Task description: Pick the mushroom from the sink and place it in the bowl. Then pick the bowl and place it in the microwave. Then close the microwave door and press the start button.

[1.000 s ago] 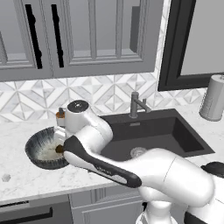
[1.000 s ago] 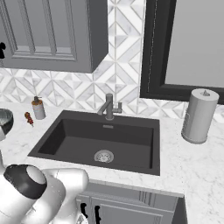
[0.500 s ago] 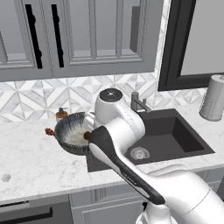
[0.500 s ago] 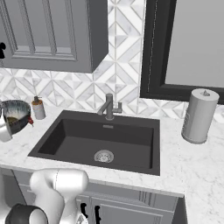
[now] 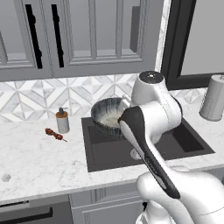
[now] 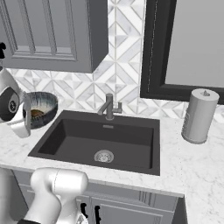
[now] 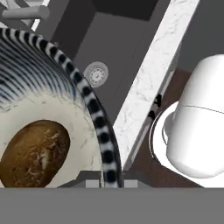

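Gripper [image 7: 105, 181] pinches the streaky, round bowl [image 5: 108, 114] by its rim, up over the matte charcoal sink [image 6: 105, 140]. Lumpy brown mushroom [image 7: 33, 153] sits inside at 7 o'clock.

Rendered home kitchen: dark sink [image 6: 105, 140] with metal faucet [image 6: 109, 107] set in a white marble counter [image 5: 39, 157], grey panelled cupboards [image 5: 87, 35] above, patterned wall tiles [image 6: 127, 65], paper towel roll [image 6: 199, 116] nearby.
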